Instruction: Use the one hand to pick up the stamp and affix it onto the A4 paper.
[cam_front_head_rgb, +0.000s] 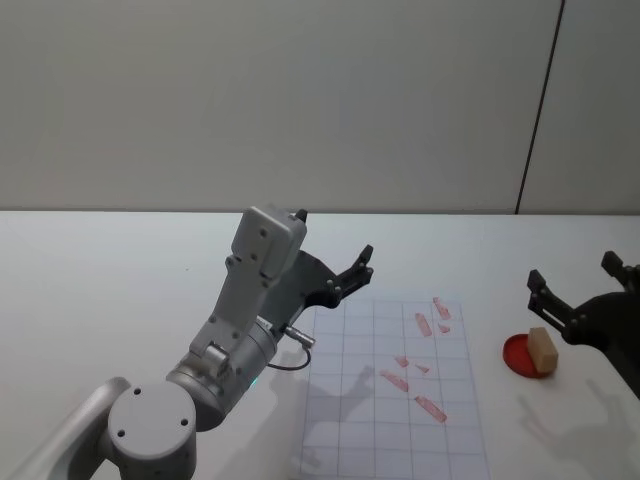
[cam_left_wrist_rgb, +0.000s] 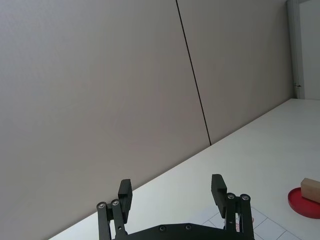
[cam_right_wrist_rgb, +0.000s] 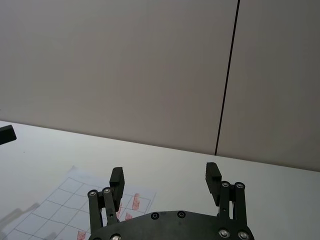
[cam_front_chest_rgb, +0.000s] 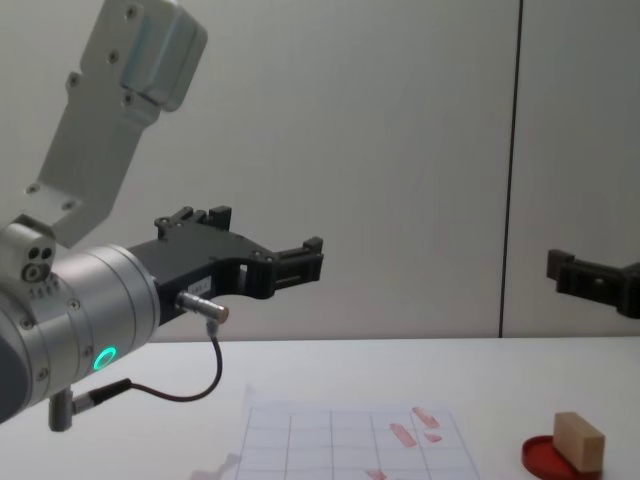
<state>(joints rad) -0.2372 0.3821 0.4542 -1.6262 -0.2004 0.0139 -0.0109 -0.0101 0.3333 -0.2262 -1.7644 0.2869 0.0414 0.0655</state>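
**Stamp at 7 o'clock off right gripper**

Stamp rests on red ink pad, just beside A4 paper at paper's 3 o'clock, not yet lifted. In head view it lies below & slightly left of right gripper's fingertips, approx 7 o'clock, near but apart. Gripper hangs above white table, fingers spread wide w/ nothing btwn them.

Block's long axis looks to run approx 11-to-5 in head view, leaning on pad rather than flat; tilt can't be told for sure. Judgement: right gripper is nearer arm by far, so pick calls for dropping down toward 7 o'clock, w/ jaws set across block's narrow width.

Left gripper hangs raised near paper's 11 o'clock corner, well apart from stamp, fingers also spread & empty; reads as idle.

Writing: none legible. Paper carries grey grid & several red oblong marks, mostly toward its 3 o'clock side, no readable text. No brand or label readable on arms or stamp.
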